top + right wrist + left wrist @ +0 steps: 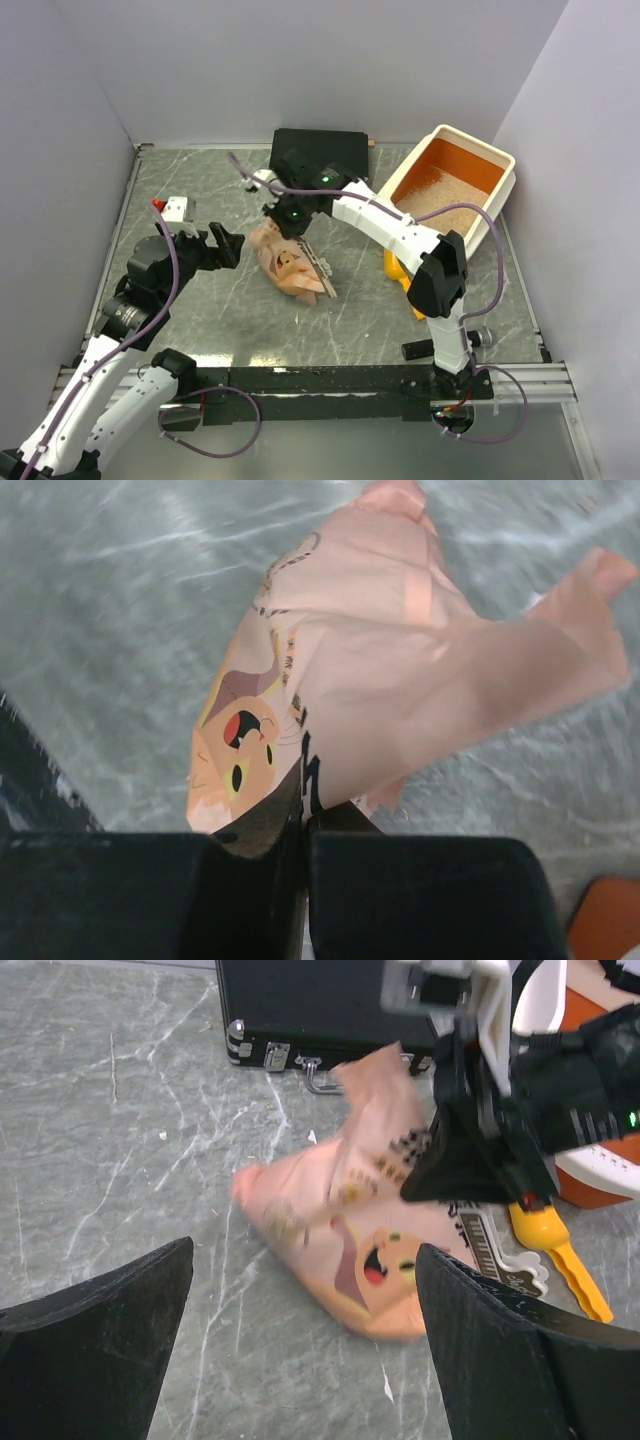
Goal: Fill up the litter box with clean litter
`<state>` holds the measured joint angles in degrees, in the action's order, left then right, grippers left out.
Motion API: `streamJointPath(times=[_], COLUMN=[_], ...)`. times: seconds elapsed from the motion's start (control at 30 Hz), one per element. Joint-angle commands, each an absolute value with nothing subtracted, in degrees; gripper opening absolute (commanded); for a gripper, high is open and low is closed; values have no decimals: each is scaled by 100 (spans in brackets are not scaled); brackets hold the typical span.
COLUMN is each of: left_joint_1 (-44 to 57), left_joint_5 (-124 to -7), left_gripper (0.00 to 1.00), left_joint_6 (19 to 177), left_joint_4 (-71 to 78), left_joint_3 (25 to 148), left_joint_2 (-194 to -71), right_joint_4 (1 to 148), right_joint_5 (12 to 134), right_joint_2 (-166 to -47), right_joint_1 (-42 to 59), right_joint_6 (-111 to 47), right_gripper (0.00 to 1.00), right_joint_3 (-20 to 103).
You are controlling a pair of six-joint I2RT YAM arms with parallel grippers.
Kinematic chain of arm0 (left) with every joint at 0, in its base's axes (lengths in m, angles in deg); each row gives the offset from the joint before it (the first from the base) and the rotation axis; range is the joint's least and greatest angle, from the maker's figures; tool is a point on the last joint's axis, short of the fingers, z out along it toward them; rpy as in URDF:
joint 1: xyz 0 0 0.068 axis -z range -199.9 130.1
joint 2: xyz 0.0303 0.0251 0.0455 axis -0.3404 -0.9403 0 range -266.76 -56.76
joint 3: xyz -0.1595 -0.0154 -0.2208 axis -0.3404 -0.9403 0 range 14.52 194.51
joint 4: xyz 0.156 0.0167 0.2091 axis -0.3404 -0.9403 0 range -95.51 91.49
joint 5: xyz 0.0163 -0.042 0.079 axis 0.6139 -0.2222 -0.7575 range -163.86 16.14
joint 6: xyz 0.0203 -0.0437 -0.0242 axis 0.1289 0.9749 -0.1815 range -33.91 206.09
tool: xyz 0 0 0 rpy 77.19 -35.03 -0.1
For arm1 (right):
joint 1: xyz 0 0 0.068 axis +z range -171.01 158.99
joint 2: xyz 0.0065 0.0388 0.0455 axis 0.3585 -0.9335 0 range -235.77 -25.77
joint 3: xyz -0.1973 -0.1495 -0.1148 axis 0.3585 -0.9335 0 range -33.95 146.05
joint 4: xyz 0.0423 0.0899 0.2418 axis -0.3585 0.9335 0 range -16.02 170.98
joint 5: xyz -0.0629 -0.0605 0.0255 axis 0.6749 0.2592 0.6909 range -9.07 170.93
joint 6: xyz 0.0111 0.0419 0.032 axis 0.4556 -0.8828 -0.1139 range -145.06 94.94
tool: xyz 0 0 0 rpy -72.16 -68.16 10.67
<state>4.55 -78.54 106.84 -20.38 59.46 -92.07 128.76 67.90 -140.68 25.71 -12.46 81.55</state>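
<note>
The litter box (503,193), cream rim and orange inside, stands at the far right with beige clean litter (438,196) spread over its floor. My right gripper (285,226) is shut on the crumpled orange printed paper bag (288,262), pinching its top edge; the pinch shows in the right wrist view (306,802). The bag (360,1240) hangs down with its lower part on the table. My left gripper (228,247) is open and empty, just left of the bag; its fingers (510,1360) frame the bag in the left wrist view.
A flat black case (318,152) lies at the back, behind the bag. A yellow-orange plastic scoop (404,277) lies beside the litter box, under the right arm; it also shows in the left wrist view (560,1248). Grey walls close in the table.
</note>
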Motion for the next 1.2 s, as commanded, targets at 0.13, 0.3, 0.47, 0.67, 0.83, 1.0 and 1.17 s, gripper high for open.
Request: streamJointPath(times=[0.13,0.3,0.47,0.67,0.83,1.0,1.17], left_joint_1=[462,462,453,445,427,374,260], left_joint_5=[-8001,-7940,-7913,-7782,-7684,-7561,-7456], left_gripper=[97,97,97,97,97,97,97], left_joint_6=[10788,10771,10780,10762,10771,10771,10806], left_joint_4=[-1943,-1925,-1908,-1890,-1873,-1829,-1794], left_joint_3=[5943,5916,5925,5916,5925,5908,5899], left_joint_2=[-9078,-9060,-9069,-9104,-9104,-9113,-9183], right_joint_4=[12708,11279,10519,10158,10456,10342,10070], right_joint_5=[6229,6432,6678,6591,6353,6267,6011], right_joint_2=[-14371,-13837,-12696,-11097,-10637,-10645,-10917], right_joint_1=[2882,2909,2865,2629,2496,2286,2118], right_joint_6=[-193,-590,-704,-502,-572,-774,-950], right_gripper=[0,66,77,77,78,79,79], right_joint_3=[8763,7524,6660,5158,4454,4058,3882])
